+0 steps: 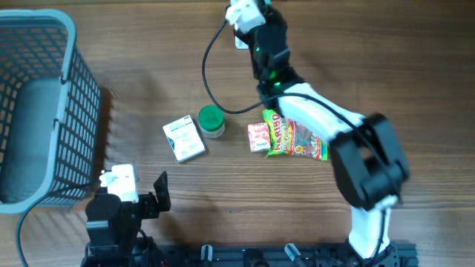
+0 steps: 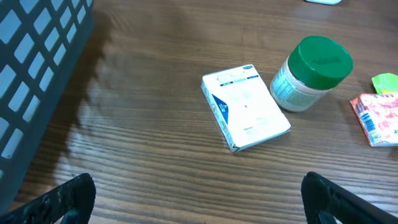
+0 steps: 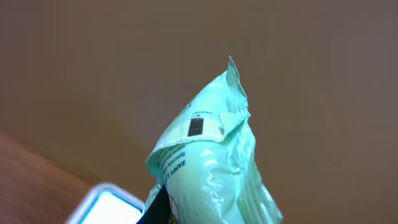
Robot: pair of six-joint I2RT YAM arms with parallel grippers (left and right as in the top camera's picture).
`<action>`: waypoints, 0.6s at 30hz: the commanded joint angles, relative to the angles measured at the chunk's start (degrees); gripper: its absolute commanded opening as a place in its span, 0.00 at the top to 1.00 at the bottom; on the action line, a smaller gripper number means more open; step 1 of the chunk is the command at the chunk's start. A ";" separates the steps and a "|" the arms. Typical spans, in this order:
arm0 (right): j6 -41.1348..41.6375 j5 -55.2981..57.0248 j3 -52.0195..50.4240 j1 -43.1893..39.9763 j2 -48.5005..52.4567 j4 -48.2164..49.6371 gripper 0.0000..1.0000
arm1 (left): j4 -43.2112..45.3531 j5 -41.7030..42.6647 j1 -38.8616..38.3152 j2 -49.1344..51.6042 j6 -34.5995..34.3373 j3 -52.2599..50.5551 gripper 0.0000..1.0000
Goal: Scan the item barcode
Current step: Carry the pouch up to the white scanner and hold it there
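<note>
Right gripper point(image 1: 243, 22): we see it at the far edge of the table point(image 1: 133, 67), at the end of the outstretched right arm point(image 1: 297, 96), pressed together on the pale green packet point(image 3: 211, 174).
Grip detail: its fingers sit almost wholly below the wrist frame, so we cannot tell where on the packet they pinch.
Packet: held up off the table, its crimped end topmost, with a small black code patch point(image 3: 195, 126) facing the wrist camera.
Beside the packet: a white object with a blue rim point(image 3: 106, 205), blurred; possibly the scanner.
Left gripper point(image 2: 199, 214): spread wide and holding nothing, low over the near edge beside the basket point(image 1: 44, 111).
On the table: we count a white box point(image 2: 247, 107), a green-lidded jar point(image 2: 313, 71) just beside it, then a pink packet point(image 1: 257, 137) touching a bright snack bag point(image 1: 300, 141).
</note>
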 commanded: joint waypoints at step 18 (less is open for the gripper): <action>-0.81 0.52 18.60 -1.11 15.06 -17.03 0.96 | 0.15 0.66 0.26 -0.20 0.26 -0.37 0.00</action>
